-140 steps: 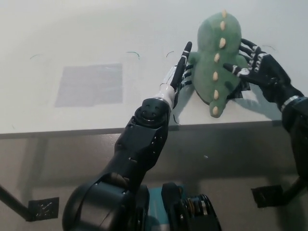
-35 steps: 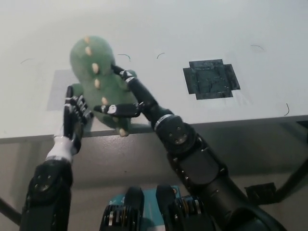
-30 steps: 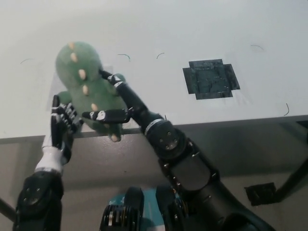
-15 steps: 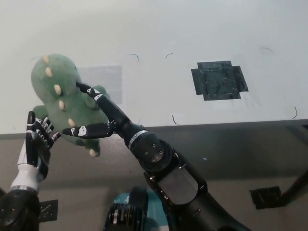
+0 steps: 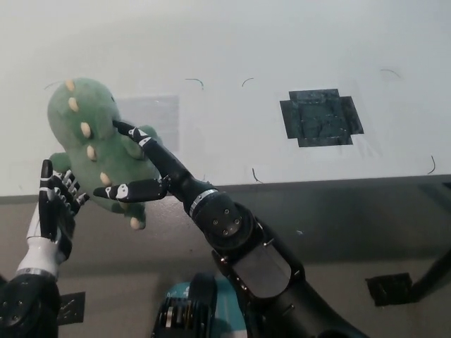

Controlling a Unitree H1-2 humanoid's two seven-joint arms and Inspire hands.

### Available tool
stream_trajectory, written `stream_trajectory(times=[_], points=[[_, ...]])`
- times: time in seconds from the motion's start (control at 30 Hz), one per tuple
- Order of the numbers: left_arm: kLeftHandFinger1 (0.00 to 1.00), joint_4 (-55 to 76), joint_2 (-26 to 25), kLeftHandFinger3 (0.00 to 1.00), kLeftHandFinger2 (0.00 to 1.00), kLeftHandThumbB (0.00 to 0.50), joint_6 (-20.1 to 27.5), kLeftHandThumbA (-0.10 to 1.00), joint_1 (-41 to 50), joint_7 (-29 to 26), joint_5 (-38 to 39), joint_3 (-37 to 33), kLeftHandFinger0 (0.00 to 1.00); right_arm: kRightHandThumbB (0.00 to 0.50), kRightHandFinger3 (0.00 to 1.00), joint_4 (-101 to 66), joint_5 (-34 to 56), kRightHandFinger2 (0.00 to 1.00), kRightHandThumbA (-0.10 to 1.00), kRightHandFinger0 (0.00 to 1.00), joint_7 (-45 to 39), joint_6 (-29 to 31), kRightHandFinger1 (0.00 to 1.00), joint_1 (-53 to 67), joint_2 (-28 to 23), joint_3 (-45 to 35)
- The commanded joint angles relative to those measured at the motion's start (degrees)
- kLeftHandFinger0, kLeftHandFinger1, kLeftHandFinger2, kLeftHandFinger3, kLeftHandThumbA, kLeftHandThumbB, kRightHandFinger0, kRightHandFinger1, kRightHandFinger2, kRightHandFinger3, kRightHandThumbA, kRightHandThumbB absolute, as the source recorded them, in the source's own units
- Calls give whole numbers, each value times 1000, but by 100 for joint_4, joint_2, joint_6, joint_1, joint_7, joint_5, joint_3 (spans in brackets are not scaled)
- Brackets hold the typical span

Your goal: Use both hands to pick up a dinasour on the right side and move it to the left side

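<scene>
Dinosaur (image 5: 88, 151) (green plush), between left hand (image 5: 53, 208), right hand (image 5: 144, 169)

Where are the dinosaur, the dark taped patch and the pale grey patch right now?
dinosaur (image 5: 88, 141): head view, on its green back beside the row of cream spikes.
dark taped patch (image 5: 320, 117): head view, on the patch's middle.
pale grey patch (image 5: 156, 116): head view, on the part showing right of the dinosaur.

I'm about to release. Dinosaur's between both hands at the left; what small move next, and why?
Probably shift the green plush dinosaur forward over the grey patch before lowering: its tail hangs past the white table edge, pressed between left robot hand and right robot hand.
</scene>
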State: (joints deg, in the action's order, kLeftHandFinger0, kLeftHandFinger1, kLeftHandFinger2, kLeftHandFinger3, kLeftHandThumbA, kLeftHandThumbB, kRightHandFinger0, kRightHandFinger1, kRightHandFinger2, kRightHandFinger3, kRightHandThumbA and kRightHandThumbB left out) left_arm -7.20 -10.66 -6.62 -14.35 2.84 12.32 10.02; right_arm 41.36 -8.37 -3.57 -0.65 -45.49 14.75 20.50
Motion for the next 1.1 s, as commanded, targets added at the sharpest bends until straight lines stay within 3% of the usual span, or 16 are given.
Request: stream_trajectory(times=[0.0, 0.1, 0.13, 0.23, 0.33, 0.47, 0.6, 0.67, 0.87, 0.9, 0.93, 0.97, 1.03, 1.07], points=[[1000, 5, 122, 1000, 1000, 185, 30, 1000, -516, 113, 31, -161, 1000, 200, 1000, 239, -2, 1000, 1000, 1000, -383, 173, 1000, -330, 131, 26], [1000, -359, 117, 1000, 1000, 142, 166, 1000, -800, 197, 56, -193, 1000, 190, 1000, 192, -23, 1000, 1000, 1000, -299, -58, 1000, -425, 58, -70], [1000, -685, 93, 1000, 1000, 125, 281, 1000, -1064, 252, -31, -273, 1000, 155, 1000, 287, -55, 1000, 1000, 1000, -221, -76, 1000, -548, -21, -125], [1000, -1016, 50, 1000, 1000, 147, 328, 1000, -1296, 343, -94, -377, 1000, 147, 1000, 417, -96, 1000, 1000, 1000, -185, -153, 1000, -692, -100, -171], [1000, -1036, 84, 1000, 1000, 200, -45, 1000, -1406, 255, -81, -423, 1000, 170, 1000, 505, -112, 1000, 1000, 1000, -159, -168, 1000, -748, -148, -203], [1000, -1133, 165, 1000, 1000, 199, -83, 1000, -1470, 218, -13, -421, 1000, 141, 1000, 535, -127, 1000, 1000, 1000, -159, -130, 1000, -736, -188, -233], [1000, -1178, 158, 1000, 1000, 191, -142, 1000, -1541, 179, -23, -418, 1000, 150, 1000, 589, -184, 1000, 1000, 1000, -129, -143, 1000, -795, -201, -234], [1000, -1244, 169, 1000, 1000, 182, 71, 1000, -1541, 204, -22, -405, 1000, 134, 1000, 672, -167, 1000, 1000, 1000, -119, 2, 1000, -805, -187, -247], [1000, -1151, 129, 1000, 1000, 208, 14, 1000, -1452, 290, 31, -414, 1000, 170, 1000, 703, -115, 1000, 1000, 1000, -166, 22, 1000, -777, -158, -273], [1000, -1130, 116, 1000, 1000, 240, -43, 1000, -1439, 301, 54, -405, 1000, 230, 1000, 756, -60, 1000, 1000, 1000, -130, 136, 1000, -763, -145, -332], [1000, -1134, 113, 1000, 1000, 242, -46, 1000, -1444, 302, 60, -401, 1000, 232, 1000, 775, -56, 1000, 1000, 1000, -128, 153, 1000, -774, -142, -343], [1000, -1083, 108, 1000, 1000, 269, -131, 1000, -1409, 150, -22, -373, 1000, 302, 1000, 750, -24, 1000, 1000, 1000, -116, 144, 1000, -730, -176, -395], [1000, -1100, 97, 1000, 1000, 302, -134, 1000, -1393, 70, 37, -259, 1000, 304, 1000, 669, 18, 1000, 1000, 1000, -152, 132, 1000, -701, -263, -462], [1000, -1106, 75, 1000, 1000, 311, -131, 1000, -1384, 60, 63, -208, 1000, 337, 1000, 640, -12, 1000, 1000, 1000, -165, 120, 1000, -709, -334, -476]])
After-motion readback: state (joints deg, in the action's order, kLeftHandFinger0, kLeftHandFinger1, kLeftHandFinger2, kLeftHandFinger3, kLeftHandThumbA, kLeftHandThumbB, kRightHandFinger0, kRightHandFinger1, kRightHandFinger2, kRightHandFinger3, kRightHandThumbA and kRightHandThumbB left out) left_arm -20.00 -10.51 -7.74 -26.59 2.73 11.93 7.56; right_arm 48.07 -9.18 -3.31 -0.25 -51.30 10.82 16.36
